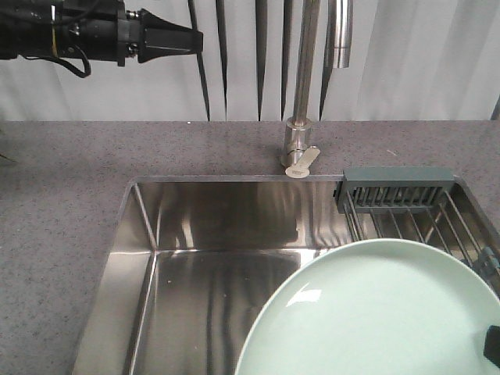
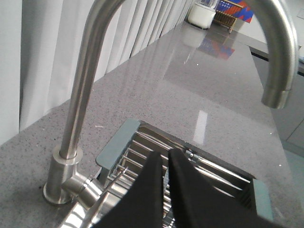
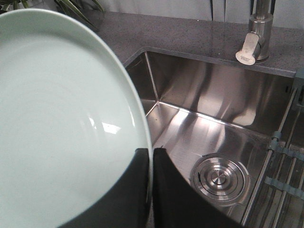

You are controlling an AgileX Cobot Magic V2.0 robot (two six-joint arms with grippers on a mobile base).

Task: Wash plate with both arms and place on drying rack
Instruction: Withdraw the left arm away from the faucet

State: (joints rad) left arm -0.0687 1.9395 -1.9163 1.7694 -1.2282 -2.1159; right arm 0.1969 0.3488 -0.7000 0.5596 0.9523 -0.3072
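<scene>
Firmly pinched by its rim in right claw [image 3: 152, 159]: plate [image 3: 61, 128], tilted over sink [image 3: 199, 90] (drain [image 3: 219, 176] just beside the claw). Left claw [image 2: 167, 164] narrowed to a slit, empty, rack [image 2: 142, 149] just beyond it.

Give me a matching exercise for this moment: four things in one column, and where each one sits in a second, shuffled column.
Things:
1. plate
2. drying rack
3. drain
4. faucet

Places:
A. stands on the counter behind the sink
B. set in the sink floor
C. gripped at its rim by the right gripper
D. spans the sink's right end

Pairs: 1-C, 2-D, 3-B, 4-A
</scene>
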